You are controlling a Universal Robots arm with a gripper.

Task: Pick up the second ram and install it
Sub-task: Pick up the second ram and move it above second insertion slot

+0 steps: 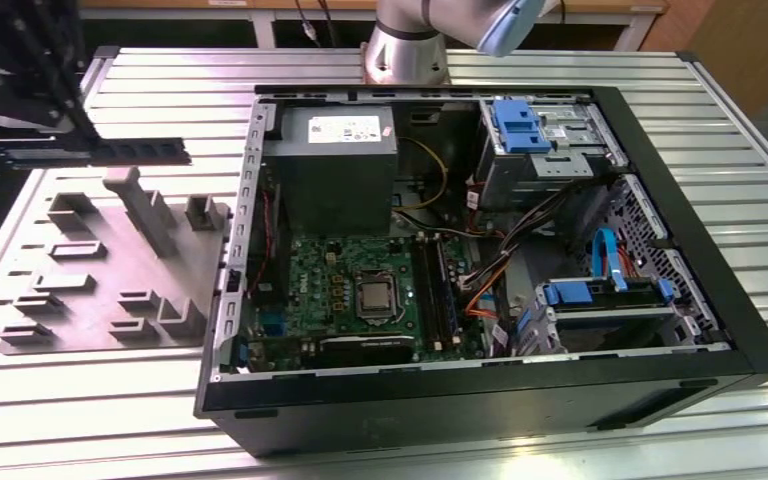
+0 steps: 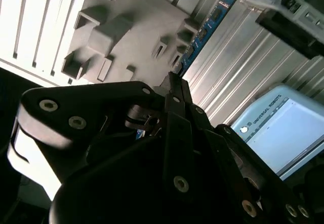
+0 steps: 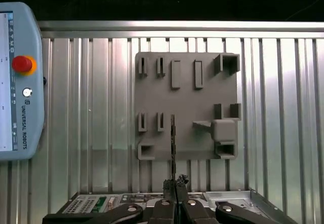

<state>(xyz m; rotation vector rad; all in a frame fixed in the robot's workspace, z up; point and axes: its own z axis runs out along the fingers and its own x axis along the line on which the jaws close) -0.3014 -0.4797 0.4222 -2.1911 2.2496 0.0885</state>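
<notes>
The ram (image 1: 137,151) hangs in the air, a long thin dark stick lying level, pinched near its middle in the gripper (image 3: 173,183) and both ends jutting free, over the grey plate (image 1: 91,290). In the first wrist view the ram (image 3: 172,143) shows edge-on; in the second wrist view the ram (image 2: 205,31) shows a blue board with small black chips

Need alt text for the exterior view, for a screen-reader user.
The gripper holds the second ram level above a grey fixture tray at the exterior view's left. Beside it, an open computer case lies on a slatted metal table, motherboard exposed.
</notes>
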